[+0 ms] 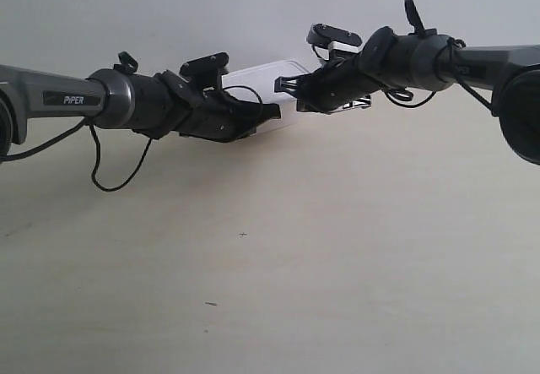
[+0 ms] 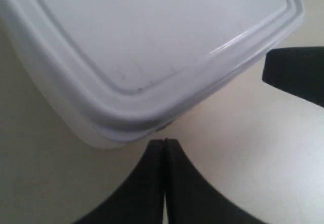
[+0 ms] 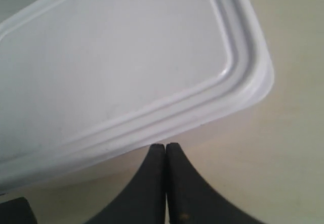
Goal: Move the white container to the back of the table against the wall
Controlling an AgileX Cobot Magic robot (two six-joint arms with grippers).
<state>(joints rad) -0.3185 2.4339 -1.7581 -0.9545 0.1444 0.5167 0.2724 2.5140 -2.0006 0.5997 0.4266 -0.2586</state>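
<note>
We see the white container (image 1: 257, 77) lying flat on the desk (image 1: 337, 256), far back and close to the wall (image 1: 211, 11). From the exterior view we cannot tell whether it touches the wall. Its rimmed lid is on.

Two arms reach in from opposite sides and meet at the box. The arm at the exterior view's left (image 1: 126, 100) covers the box's near left part. The arm at the exterior view's right (image 1: 422, 57) covers its right end. A thin black cable (image 1: 110, 176) hangs in a loop under the arm at the exterior view's left. A few small dark specks (image 1: 243, 235) lie on the bare desk nearer the camera.

In the left wrist view, the left tool (image 2: 164, 142) has its two black fingers pressed together with nothing between them. Their tips sit right at a rounded corner of the container, just under the lid's rim, and we cannot tell whether they touch it. A black piece (image 2: 298, 77) juts in beside another corner of the box, and we cannot tell what it is.

In the right wrist view, the right tool (image 3: 165, 146) is likewise pressed together and holds nothing. Its tips stand just beside a long side of the container, near a rounded corner. We cannot tell whether they touch the box.
</note>
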